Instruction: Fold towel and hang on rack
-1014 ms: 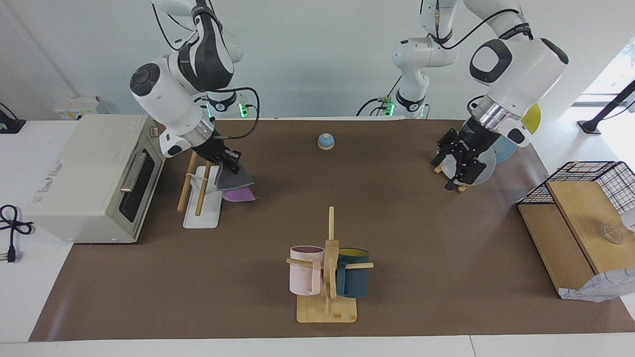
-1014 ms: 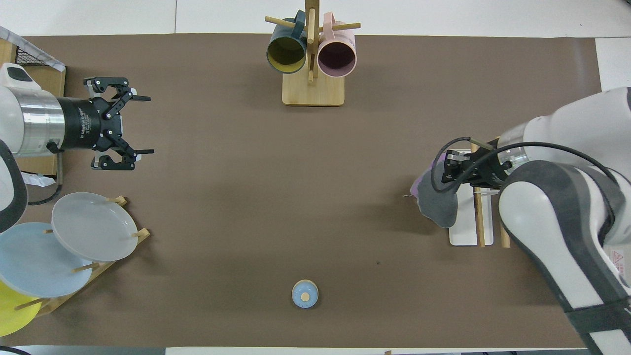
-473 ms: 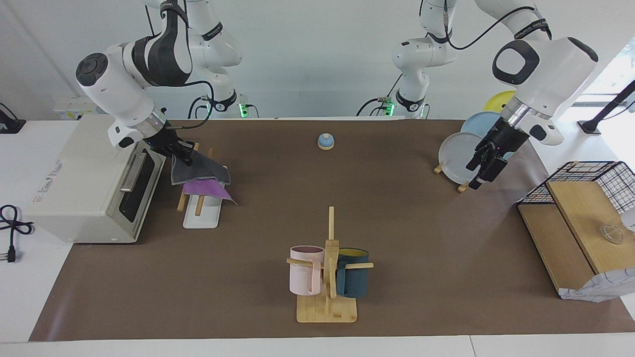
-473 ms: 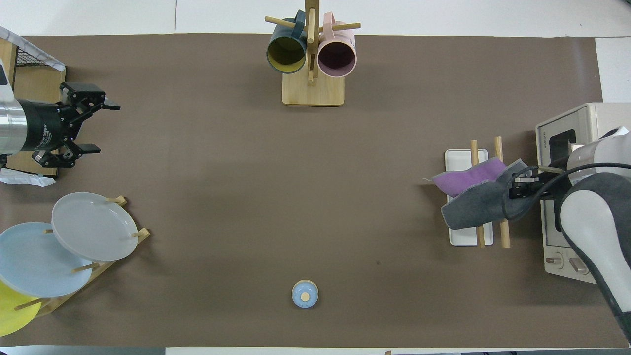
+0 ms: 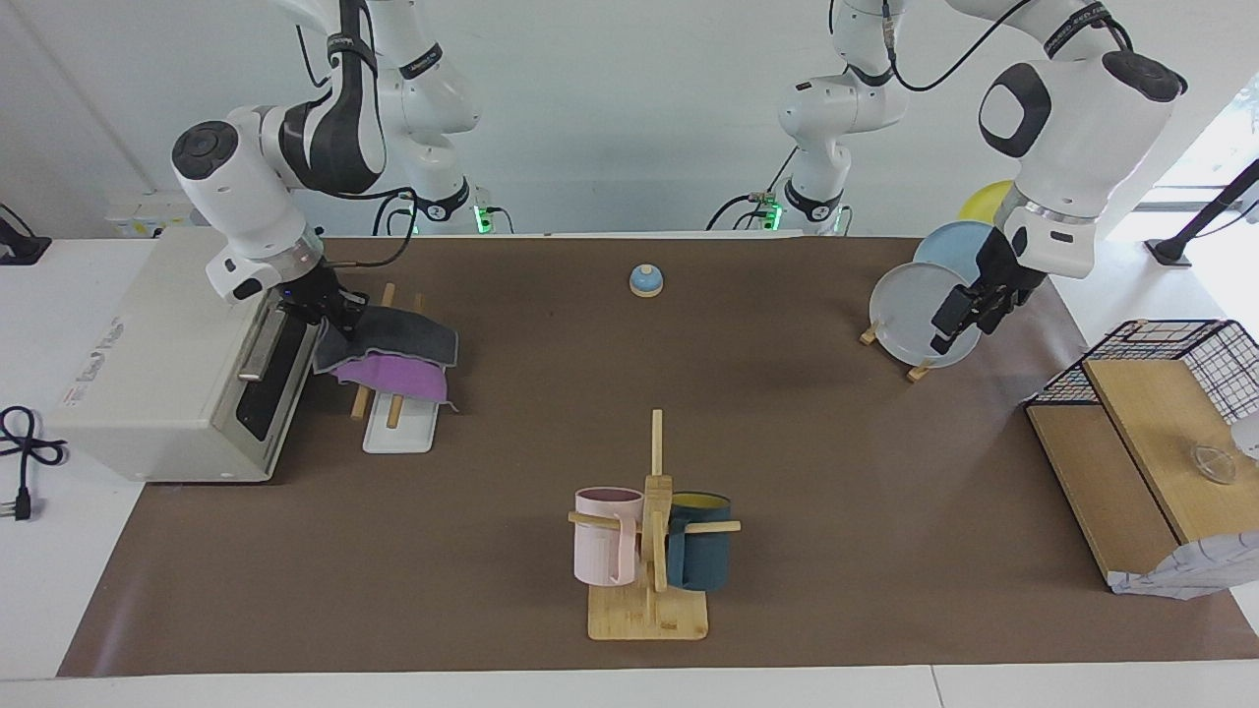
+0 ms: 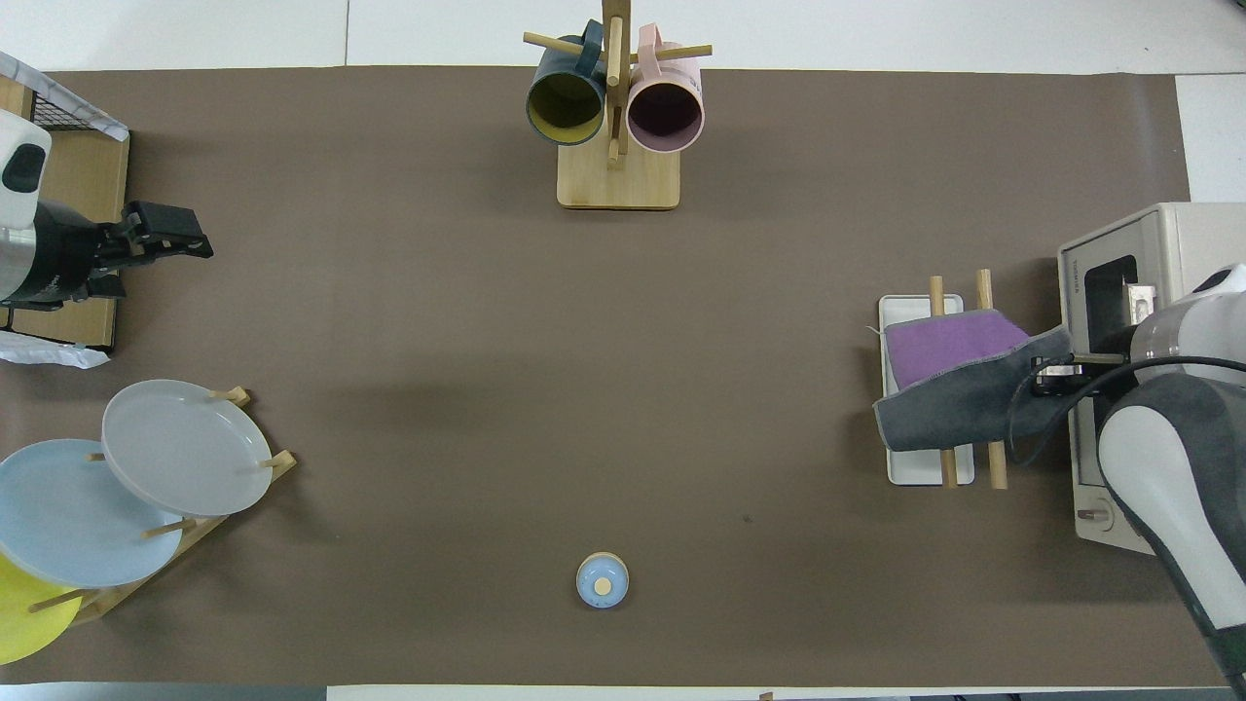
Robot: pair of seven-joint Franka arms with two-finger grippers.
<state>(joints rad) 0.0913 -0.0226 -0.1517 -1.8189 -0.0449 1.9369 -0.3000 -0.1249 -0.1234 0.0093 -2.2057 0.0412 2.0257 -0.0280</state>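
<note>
The towel [image 5: 405,340] is folded, dark grey face up with a purple layer [image 6: 949,346] showing under it. It drapes across both wooden rods of the rack [image 5: 398,433], whose white base [image 6: 900,310] shows beneath. My right gripper [image 5: 332,310] is shut on the towel's edge at the oven side of the rack, just in front of the oven door. My left gripper [image 5: 969,305] hangs open and holds nothing, raised near the wire basket at the left arm's end of the table; the overhead view shows it edge-on [image 6: 170,243].
A toaster oven [image 5: 167,344] stands right beside the rack. A mug tree [image 5: 649,536] with pink and teal mugs stands far from the robots at mid-table. A small blue bell [image 5: 645,281] sits near the robots. Plate stand [image 5: 920,310] and wire basket [image 5: 1180,359] occupy the left arm's end.
My right gripper carried the towel from beside the rack across its rods toward the oven and lowered it onto them. The left arm drew back near the plates.
</note>
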